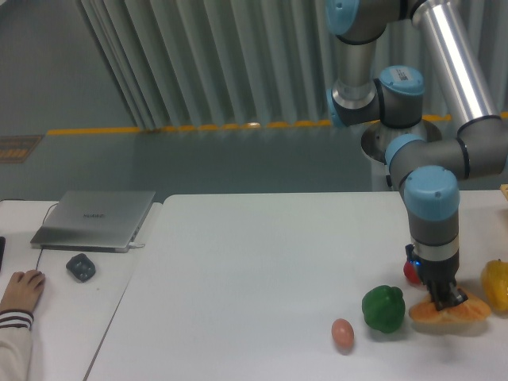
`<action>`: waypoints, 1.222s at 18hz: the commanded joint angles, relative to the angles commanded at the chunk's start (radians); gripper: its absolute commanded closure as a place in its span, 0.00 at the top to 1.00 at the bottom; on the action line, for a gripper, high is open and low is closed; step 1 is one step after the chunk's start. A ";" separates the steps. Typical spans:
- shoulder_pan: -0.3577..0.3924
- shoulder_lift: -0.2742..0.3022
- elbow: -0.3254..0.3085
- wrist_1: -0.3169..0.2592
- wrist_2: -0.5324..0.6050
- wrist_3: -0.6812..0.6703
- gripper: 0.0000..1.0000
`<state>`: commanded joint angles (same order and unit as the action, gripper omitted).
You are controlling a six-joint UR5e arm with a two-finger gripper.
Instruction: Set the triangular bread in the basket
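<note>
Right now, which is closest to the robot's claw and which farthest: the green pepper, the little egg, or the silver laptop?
From the gripper, which holds the triangular bread:
1. Green pepper, just beside it, camera-left.
2. Egg, farther camera-left, near the front edge.
3. Laptop, far across at camera-left.

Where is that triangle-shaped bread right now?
The triangular bread is held in the gripper near the table's right front corner, between the green pepper and the yellow pepper.
</note>
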<state>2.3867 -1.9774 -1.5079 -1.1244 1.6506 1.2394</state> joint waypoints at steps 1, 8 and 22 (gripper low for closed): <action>0.011 0.012 0.003 -0.002 -0.002 0.002 0.02; 0.083 0.081 0.015 -0.038 -0.015 0.093 0.02; 0.308 0.123 0.005 -0.159 -0.014 0.419 0.03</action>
<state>2.6950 -1.8546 -1.5033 -1.2838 1.6368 1.6580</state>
